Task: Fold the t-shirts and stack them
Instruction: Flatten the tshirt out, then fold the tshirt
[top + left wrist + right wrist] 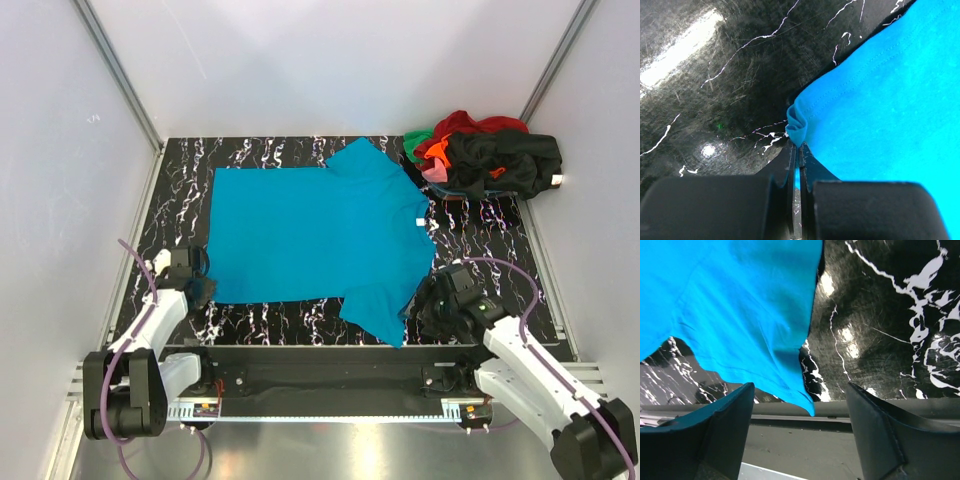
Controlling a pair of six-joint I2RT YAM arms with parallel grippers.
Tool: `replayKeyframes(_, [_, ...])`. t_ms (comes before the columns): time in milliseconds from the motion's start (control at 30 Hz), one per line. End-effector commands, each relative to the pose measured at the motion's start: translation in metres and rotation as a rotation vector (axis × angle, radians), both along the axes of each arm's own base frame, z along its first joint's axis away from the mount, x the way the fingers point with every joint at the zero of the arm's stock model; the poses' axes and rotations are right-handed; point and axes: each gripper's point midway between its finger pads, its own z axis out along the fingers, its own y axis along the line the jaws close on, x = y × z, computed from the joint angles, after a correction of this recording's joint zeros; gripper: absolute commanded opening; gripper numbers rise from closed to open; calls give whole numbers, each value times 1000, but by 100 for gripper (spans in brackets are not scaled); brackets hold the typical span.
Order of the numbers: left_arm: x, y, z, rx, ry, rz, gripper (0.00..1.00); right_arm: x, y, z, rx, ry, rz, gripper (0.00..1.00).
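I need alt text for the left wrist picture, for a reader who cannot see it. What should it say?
The left gripper is shut on a bunched corner of the teal shirt, seen from very close. The shirt fills the right side of the picture; the rest is a glossy black table with thin white veins.

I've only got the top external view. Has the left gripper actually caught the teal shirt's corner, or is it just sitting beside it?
Observer: Caught. In the left wrist view the left gripper is shut on the teal t-shirt, with a small bunched fold of hem pinched between its jaws.
Operator: And the right one?
Observer: The right gripper is open, its fingers spread wide. The shirt's sleeve reaches down between them, not pinched.
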Motion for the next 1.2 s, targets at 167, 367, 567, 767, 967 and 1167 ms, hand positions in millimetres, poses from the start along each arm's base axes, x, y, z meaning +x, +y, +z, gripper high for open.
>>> replayKeyframes(167, [5, -1, 6, 5, -34, -20, 0, 2, 18, 1, 9, 50, 90, 76])
replayKeyframes(367, [5, -1, 8, 6, -46, -22, 0, 2, 32, -2, 29, 75, 151, 71])
replayKeyframes(567, [5, -1, 9, 8, -52, -27, 0, 0, 43, -11, 4, 107, 205, 55])
replayKeyframes(767, [4, -1, 11, 6, -69, -31, 0, 1, 46, -15, 5, 104, 199, 9])
replayKeyframes(967, [6, 0, 40, 37, -130, -80, 0, 17, 48, 22, 31, 0, 156, 0])
replayKeyframes(1167, [17, 0, 86, 53, -237, -93, 0, 62, 51, 96, -40, -170, 178, 0])
